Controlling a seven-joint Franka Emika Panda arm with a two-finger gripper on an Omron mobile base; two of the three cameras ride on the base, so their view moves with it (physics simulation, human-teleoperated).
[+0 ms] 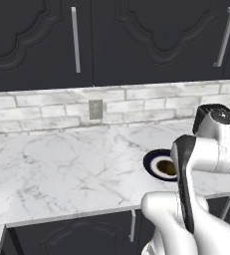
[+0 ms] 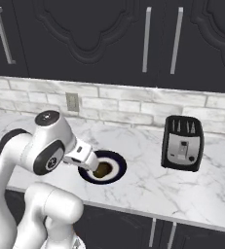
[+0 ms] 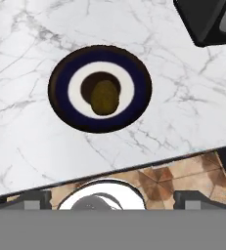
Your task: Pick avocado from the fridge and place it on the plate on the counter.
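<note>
1. Already the avocado [image 3: 105, 97] lies on the plate [image 3: 64, 105], slightly toward 5 o'clock of its dark centre.
2. It looks light, firm and rounded, prone to roll; grip it across its widest middle.
3. The tool's [image 3: 106, 199] 2 tips stand apart, holding nothing, well above the table [image 3: 31, 141].
4. A toaster [image 2: 182, 143] stands at 2 o'clock of the plate, well apart; nothing blocks access.

A black-and-silver slotted toaster [image 2: 182, 143] stands at the right of the right base view. A white brick backsplash [image 1: 136, 104] with a grey wall outlet [image 1: 95, 109] crosses mid-frame, dark upper cabinets with silver handles [image 1: 75, 40] above.
</note>
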